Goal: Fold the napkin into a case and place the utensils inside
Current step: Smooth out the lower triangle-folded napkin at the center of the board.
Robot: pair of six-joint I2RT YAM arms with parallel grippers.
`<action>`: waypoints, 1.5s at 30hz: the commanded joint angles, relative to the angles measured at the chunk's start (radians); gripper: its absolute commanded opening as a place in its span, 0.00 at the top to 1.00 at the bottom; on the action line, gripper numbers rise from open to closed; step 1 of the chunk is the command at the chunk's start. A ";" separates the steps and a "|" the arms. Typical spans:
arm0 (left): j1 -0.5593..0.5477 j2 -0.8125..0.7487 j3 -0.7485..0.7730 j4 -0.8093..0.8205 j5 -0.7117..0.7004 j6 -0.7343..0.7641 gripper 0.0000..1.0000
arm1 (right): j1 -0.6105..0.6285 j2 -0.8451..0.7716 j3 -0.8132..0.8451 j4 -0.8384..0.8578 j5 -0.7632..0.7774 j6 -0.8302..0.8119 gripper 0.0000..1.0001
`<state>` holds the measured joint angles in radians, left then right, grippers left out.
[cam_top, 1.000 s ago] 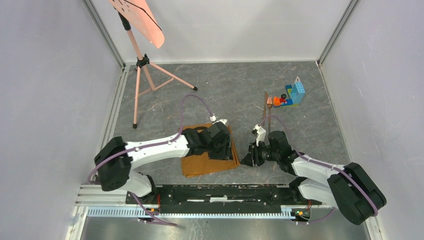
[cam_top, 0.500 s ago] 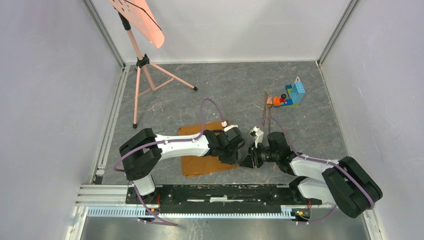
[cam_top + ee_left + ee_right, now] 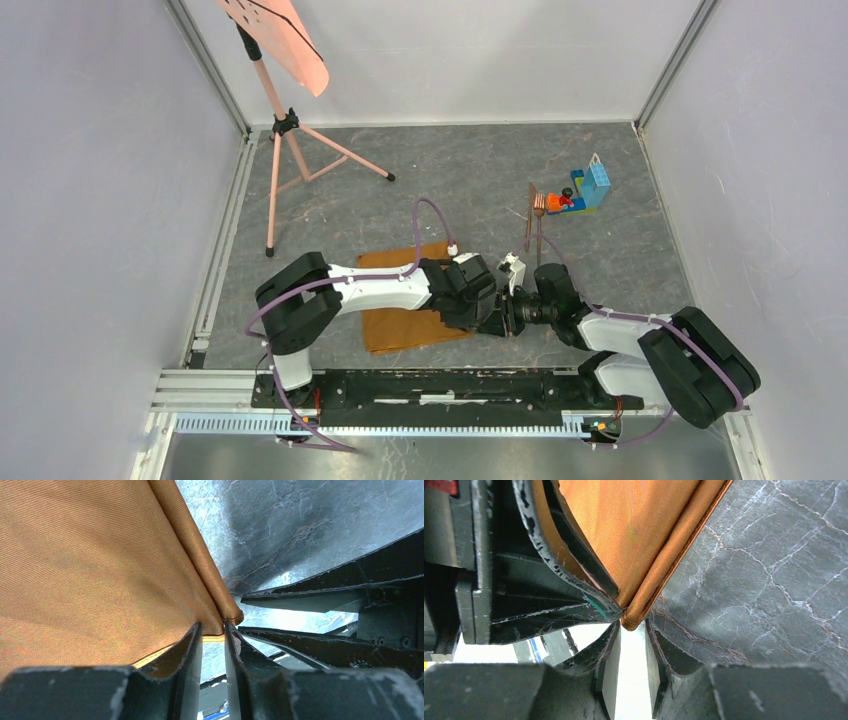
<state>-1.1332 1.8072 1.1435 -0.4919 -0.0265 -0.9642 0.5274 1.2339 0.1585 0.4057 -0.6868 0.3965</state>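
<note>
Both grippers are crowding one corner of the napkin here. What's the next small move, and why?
Probably close the left gripper fully on that corner before any lift. The napkin lies folded, its corner between the left fingertips with a slit of gap showing, so the pinch looks unsure. The right gripper has its tips at the same corner.

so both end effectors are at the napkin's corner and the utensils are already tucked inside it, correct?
Not quite. The left end effector and right end effector are at the napkin corner, but the utensils are not inside it. The top external view shows them lying on the table beside the toy bricks, well apart from the napkin.
</note>
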 commanded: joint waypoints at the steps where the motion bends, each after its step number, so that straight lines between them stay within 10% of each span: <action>1: -0.009 0.010 0.036 -0.021 -0.033 -0.003 0.71 | -0.001 0.003 -0.001 0.044 -0.022 0.002 0.70; 14: -0.010 -0.016 0.057 -0.043 -0.074 0.027 0.97 | -0.003 0.020 0.008 0.049 -0.034 -0.002 0.68; 22: -0.012 -0.042 0.081 -0.043 -0.072 0.027 0.98 | -0.001 0.021 -0.016 0.077 -0.038 0.020 1.00; 45: -0.026 -0.031 0.080 -0.052 -0.067 0.051 0.93 | 0.000 -0.029 -0.025 0.012 -0.007 -0.005 1.00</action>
<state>-1.1481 1.8122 1.2453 -0.5468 -0.0761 -0.9619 0.5274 1.2182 0.1204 0.4332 -0.7055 0.4225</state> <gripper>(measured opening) 0.091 0.006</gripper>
